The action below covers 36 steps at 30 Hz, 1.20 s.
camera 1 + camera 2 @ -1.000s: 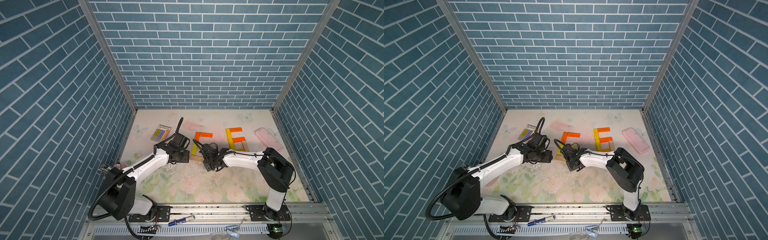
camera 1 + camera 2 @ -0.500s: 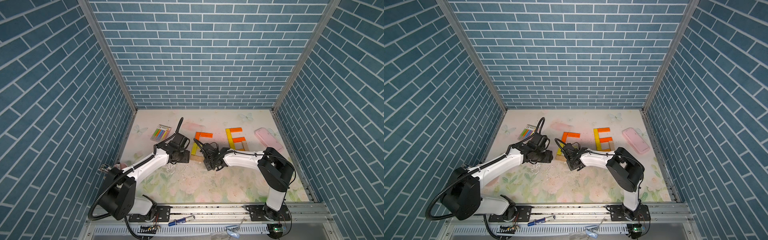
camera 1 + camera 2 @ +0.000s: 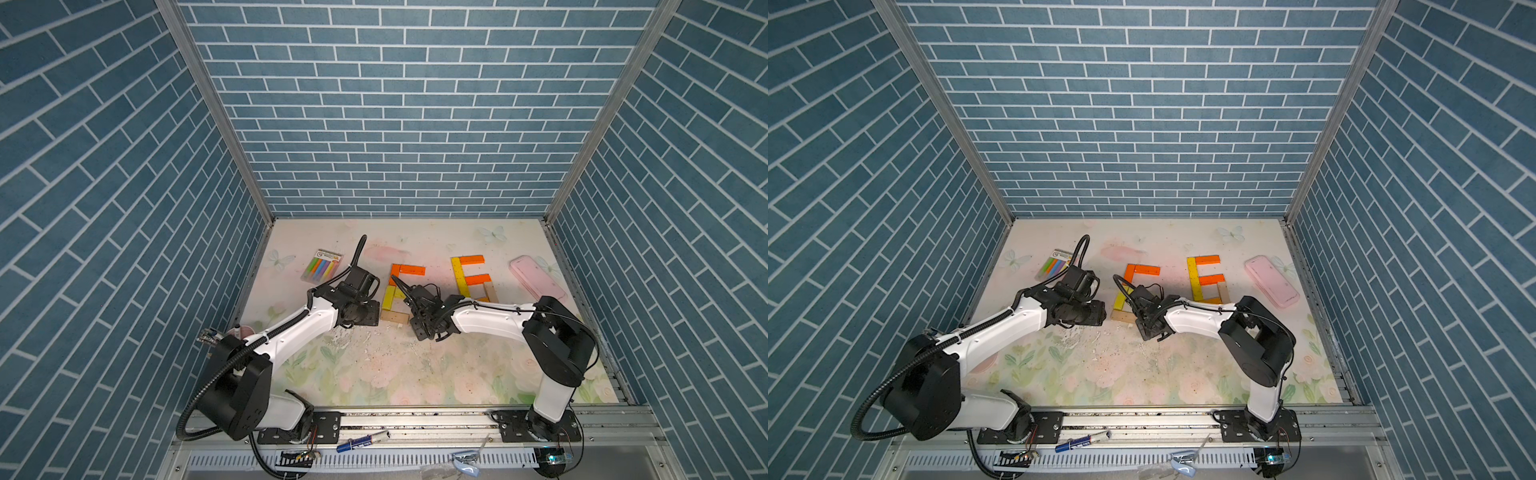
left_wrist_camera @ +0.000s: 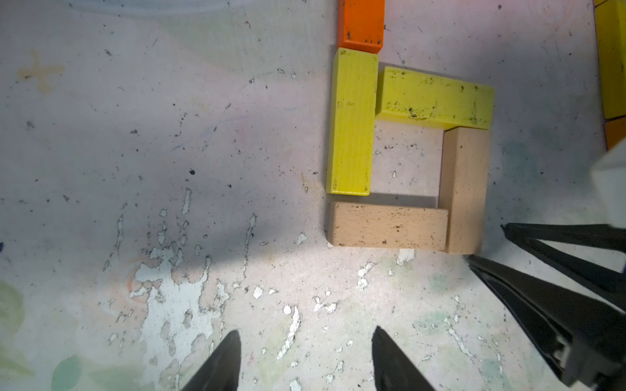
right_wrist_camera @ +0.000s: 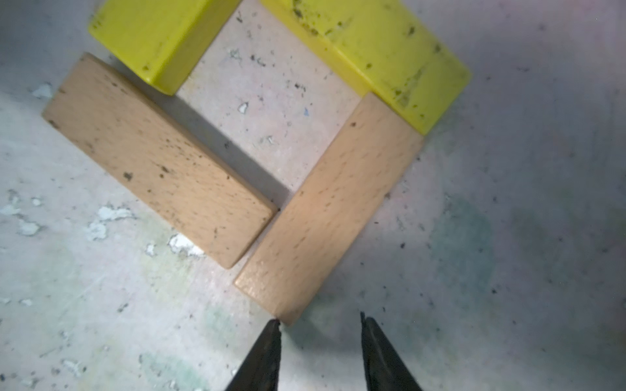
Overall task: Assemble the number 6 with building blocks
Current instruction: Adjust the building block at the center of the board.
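Even overhead light (soft wrist-view shadows)

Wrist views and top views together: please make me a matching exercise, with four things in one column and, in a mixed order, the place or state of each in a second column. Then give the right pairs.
Column 1
1. right gripper
2. left gripper
3. pink case
4. pack of coloured sticks

Column 2
A. lies near the mat's edge on the left arm's side
B. open, one fingertip at the end corner of a tan block
C. open over bare mat, not touching any block
D. lies near the mat's edge on the right arm's side

Pairs: 1-B, 2-C, 3-D, 4-A
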Available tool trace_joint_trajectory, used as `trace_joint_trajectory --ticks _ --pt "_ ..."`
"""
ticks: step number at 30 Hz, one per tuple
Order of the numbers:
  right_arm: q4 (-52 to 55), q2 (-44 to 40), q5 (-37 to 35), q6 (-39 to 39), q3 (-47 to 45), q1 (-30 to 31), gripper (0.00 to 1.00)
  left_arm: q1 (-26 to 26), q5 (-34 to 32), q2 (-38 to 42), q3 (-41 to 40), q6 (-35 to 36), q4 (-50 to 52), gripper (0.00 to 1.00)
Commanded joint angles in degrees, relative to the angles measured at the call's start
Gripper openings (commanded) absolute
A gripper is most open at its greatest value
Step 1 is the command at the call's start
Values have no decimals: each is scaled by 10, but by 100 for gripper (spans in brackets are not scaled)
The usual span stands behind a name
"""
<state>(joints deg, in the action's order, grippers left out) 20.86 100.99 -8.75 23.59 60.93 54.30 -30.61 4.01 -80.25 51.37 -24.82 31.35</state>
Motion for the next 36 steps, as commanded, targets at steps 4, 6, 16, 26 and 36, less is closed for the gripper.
trace_joint_trajectory --ticks 4,6,16,26,36 --pt "-27 -76 12 29 -25 -73 42 4 -11 -6 -3 -3 -2 64" --pt "-19 -68 8 32 -18 -89 42 4 -11 -8 0 -4 -2 64" --pt "9 24 -2 46 55 -113 42 4 -19 -16 9 -3 6 67" --pt "15 75 -10 52 87 -124 42 5 -24 -16 10 -1 11 70" --pt "4 104 8 53 101 -125 50 9 -25 -15 12 3 12 73"
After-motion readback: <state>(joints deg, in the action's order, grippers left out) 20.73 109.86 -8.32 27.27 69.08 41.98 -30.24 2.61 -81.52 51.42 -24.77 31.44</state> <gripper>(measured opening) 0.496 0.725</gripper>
